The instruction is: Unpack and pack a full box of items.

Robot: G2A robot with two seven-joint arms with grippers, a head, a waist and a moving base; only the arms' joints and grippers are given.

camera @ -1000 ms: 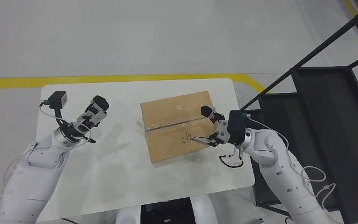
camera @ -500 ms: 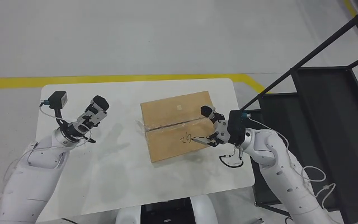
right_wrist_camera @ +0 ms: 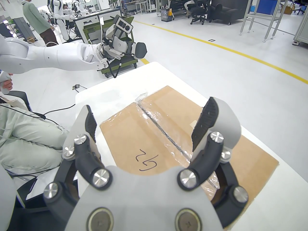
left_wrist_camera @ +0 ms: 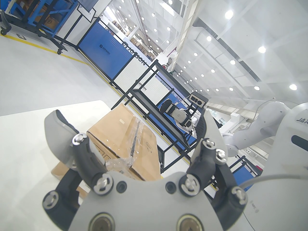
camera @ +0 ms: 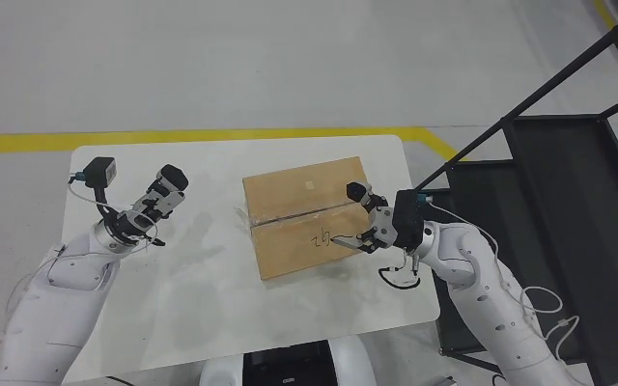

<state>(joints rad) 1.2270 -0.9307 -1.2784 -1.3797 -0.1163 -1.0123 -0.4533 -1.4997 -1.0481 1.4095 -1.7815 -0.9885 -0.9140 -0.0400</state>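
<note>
A closed brown cardboard box (camera: 304, 214) lies on the white table (camera: 203, 289), its top seam sealed with clear tape. A handwritten mark is on the flap nearest the table's front. My right gripper (camera: 359, 214) hovers at the box's right edge, open, with nothing between its fingers; in its own wrist view the right gripper (right_wrist_camera: 149, 121) looks along the taped seam of the box (right_wrist_camera: 168, 131). My left gripper (camera: 164, 193) is held above the table's left part, apart from the box, open and empty. The left wrist view shows the box (left_wrist_camera: 127, 133) beyond the left gripper (left_wrist_camera: 130, 126).
A black metal rack (camera: 541, 183) stands just right of the table. A yellow floor line (camera: 193, 137) runs behind the table. Bare tabletop lies between the left gripper and the box and along the front edge.
</note>
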